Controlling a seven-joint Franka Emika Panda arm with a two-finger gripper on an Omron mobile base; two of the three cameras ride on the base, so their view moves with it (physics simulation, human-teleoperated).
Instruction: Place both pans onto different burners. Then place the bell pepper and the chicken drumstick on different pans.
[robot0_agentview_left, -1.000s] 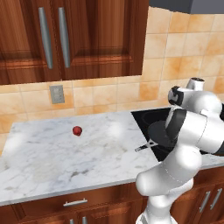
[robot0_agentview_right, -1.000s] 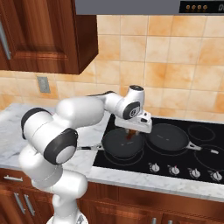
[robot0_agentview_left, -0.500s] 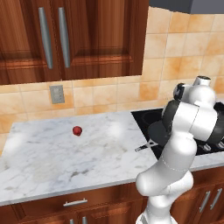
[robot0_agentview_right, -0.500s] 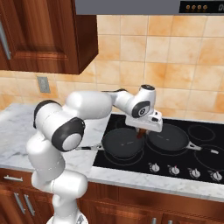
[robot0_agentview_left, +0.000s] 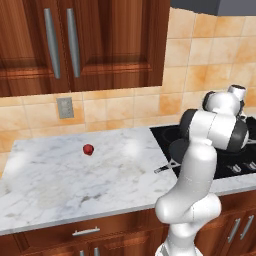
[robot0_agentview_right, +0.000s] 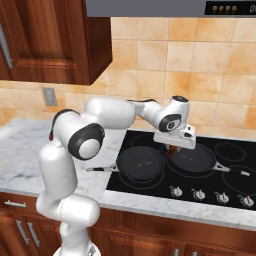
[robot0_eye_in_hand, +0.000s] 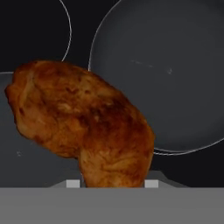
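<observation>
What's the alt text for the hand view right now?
A glossy brown chicken drumstick, held by the gripper, hangs over the black cooktop. Beyond it lies a round black pan, with another pan's edge at the lower left.

drumstick (robot0_eye_in_hand: 83, 127) hides claw fingertips — pan (robot0_eye_in_hand: 170, 74) cropped

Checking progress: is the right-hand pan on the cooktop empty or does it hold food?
Empty: the right pan shows bare black; the chicken drumstick hangs in the tool above.

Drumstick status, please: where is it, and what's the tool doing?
Tool shut on chicken drumstick, above the two pans on the cooktop. Bell pepper on the marble counter. Nothing in the way.
</observation>
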